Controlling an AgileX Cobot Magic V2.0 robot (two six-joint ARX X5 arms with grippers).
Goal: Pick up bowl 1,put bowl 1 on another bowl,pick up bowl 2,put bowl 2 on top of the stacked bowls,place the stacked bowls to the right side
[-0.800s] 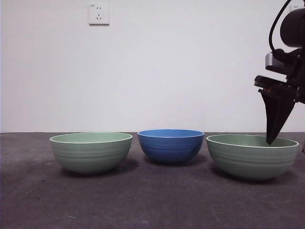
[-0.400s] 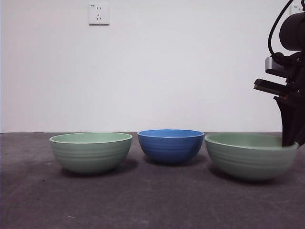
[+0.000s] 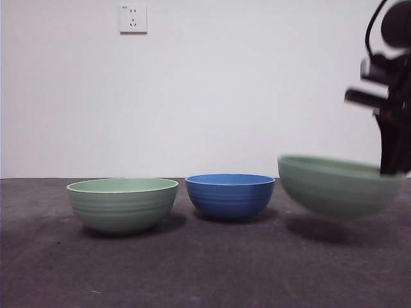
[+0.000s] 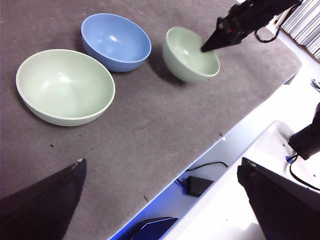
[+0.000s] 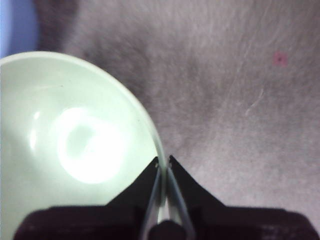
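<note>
My right gripper (image 3: 390, 168) (image 5: 163, 162) is shut on the rim of a pale green bowl (image 3: 334, 186) (image 5: 70, 145) (image 4: 190, 54). That bowl hangs tilted a little above the table at the right, its shadow below it. The blue bowl (image 3: 230, 195) (image 4: 116, 36) stands in the middle of the row. A second pale green bowl (image 3: 122, 203) (image 4: 64, 86) rests at the left. My left gripper (image 4: 160, 200) is held high and away from the bowls, its jaws wide apart, open and holding nothing.
The dark grey tabletop (image 3: 192, 269) ends at an edge (image 4: 225, 137) near the right-hand bowl. Cables and a black adapter (image 4: 199, 183) lie beyond that edge. A wall socket (image 3: 133, 18) sits on the white back wall.
My right gripper moved onto the right-hand green bowl's rim, closed on it and lifted it off the table. The other two bowls stayed put.
</note>
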